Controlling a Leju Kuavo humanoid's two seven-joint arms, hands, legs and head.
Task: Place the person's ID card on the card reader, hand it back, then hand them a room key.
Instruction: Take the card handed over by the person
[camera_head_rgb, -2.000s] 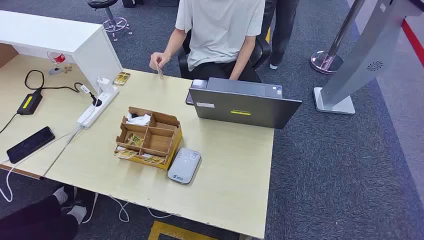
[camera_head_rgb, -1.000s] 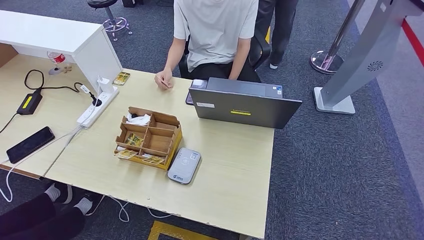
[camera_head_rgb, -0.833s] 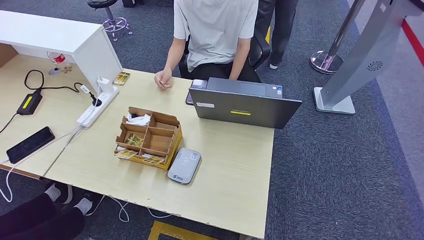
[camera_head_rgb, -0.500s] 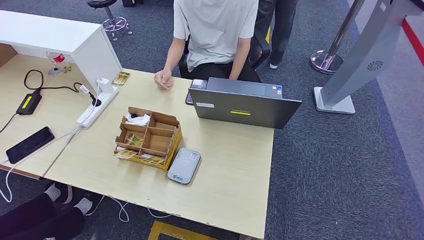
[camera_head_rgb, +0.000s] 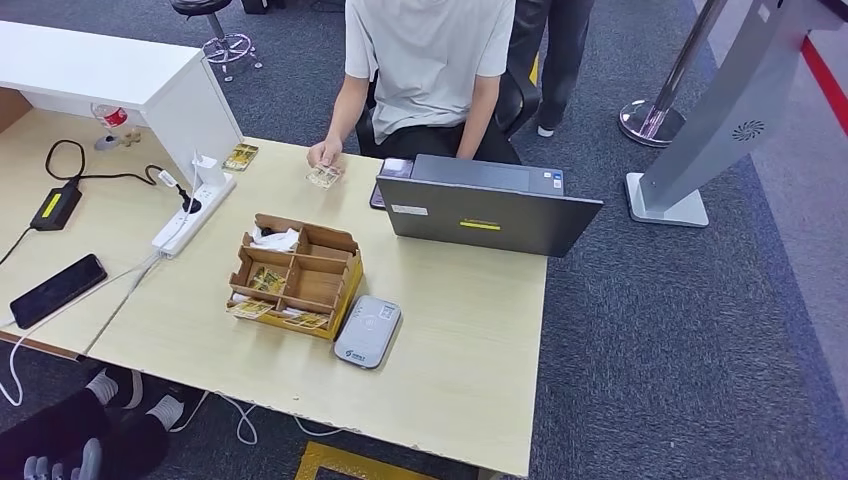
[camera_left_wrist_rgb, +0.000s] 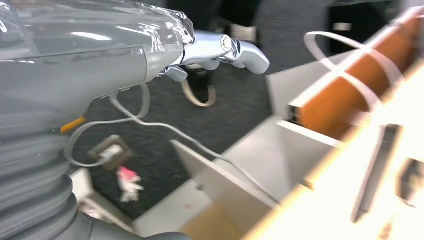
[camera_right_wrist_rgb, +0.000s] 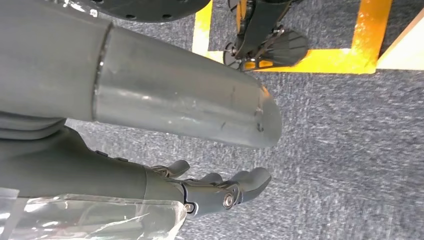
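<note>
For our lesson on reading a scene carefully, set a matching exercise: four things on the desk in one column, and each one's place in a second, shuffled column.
Things:
1. grey rounded card reader
2. dark grey laptop
3. black phone
4. small ID card

Places:
A. near the desk's left edge, on a cable
B. at the person's hand, far side of the desk
C. right beside the brown cardboard organiser
D. in front of the seated person, lid raised

Pairs: 1-C, 2-D, 3-A, 4-B

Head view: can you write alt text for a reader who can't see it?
A seated person's hand rests by an ID card at the wooden desk's far edge. Nearer are a cardboard organizer, a grey card reader and a laptop.
</note>
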